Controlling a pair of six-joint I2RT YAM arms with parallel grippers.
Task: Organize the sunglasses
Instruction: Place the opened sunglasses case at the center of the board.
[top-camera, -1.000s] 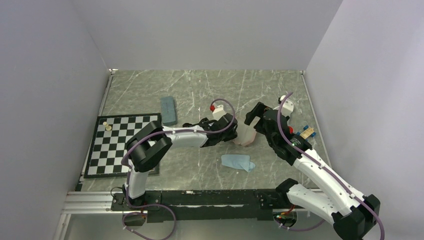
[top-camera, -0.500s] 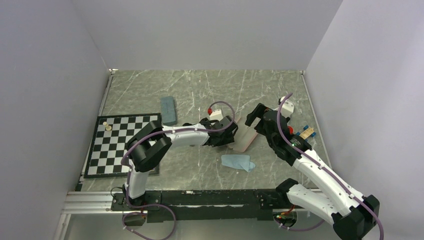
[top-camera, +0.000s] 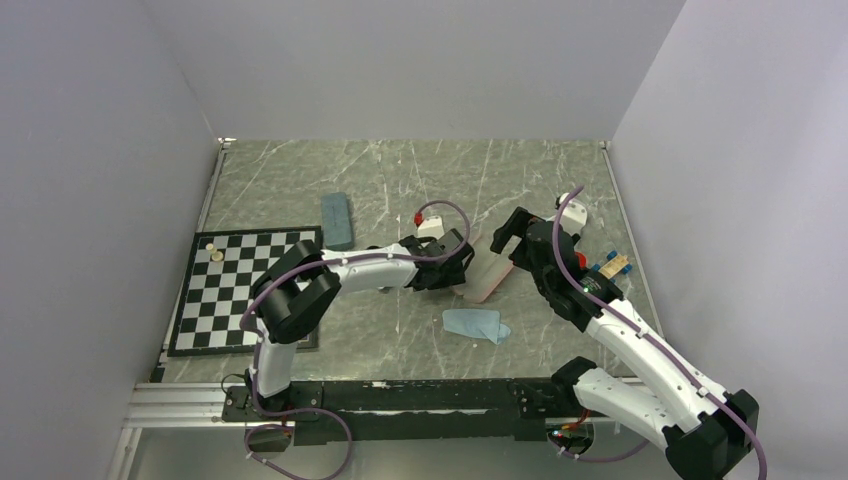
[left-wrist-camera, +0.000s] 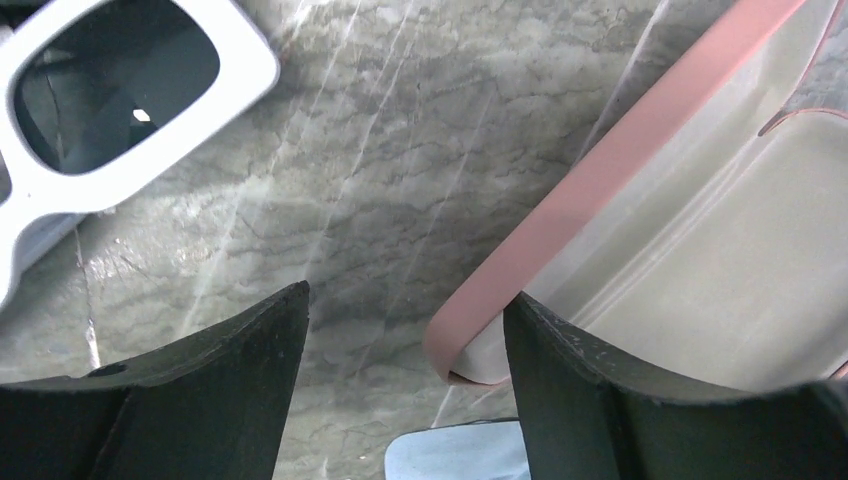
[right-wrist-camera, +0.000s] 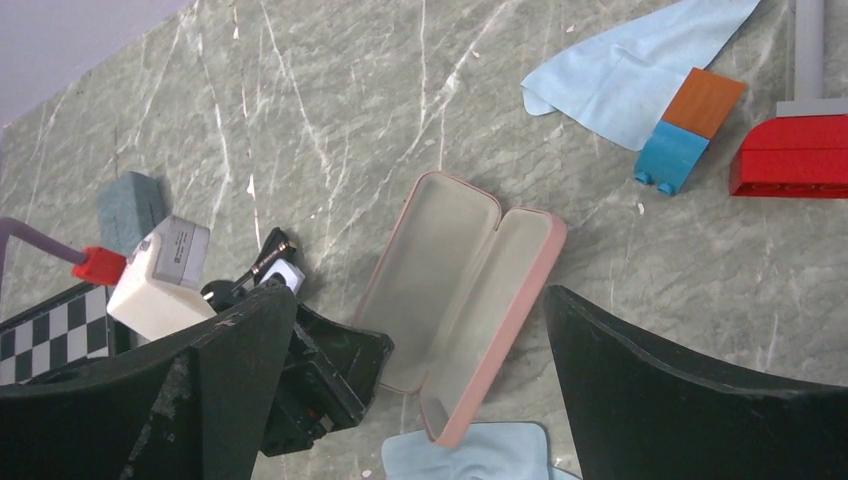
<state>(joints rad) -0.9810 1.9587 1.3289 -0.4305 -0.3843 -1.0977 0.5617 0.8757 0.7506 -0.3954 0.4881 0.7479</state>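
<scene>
The left claw (left-wrist-camera: 402, 298) has its jaws spread well apart and grips nothing; bare marble table (left-wrist-camera: 380, 150) shows through the gap. Its right-hand finger (left-wrist-camera: 600, 400) sits just beside the rim of the pink case (left-wrist-camera: 700, 250), whose rounded corner pokes into the gap at the lower middle of the left wrist frame. I cannot tell whether finger and rim touch. In the upper left of that frame lie the white sunglasses (left-wrist-camera: 120, 100), dark lens up, flat on the marble and apart from the case. A light blue cloth (left-wrist-camera: 450, 455) peeks in at the bottom edge.

The right claw (right-wrist-camera: 417, 295) is open as wide as it goes, with nothing in it, and hangs above the pink case (right-wrist-camera: 460, 290). The case lies open in the middle of the right wrist frame, both pale-lined halves facing up. A second cloth (right-wrist-camera: 640, 70) lies in the upper right, with an orange and blue block (right-wrist-camera: 685, 125) touching its lower edge. A slate-blue case (right-wrist-camera: 130, 205) sits at the left.

From the top view, the left claw (top-camera: 458, 272) and right claw (top-camera: 505, 232) are apart, on either side of the pink case (top-camera: 492, 278) at centre frame. The chessboard (top-camera: 245, 290) is at the left. The black-framed pair I cannot make out in any view.
</scene>
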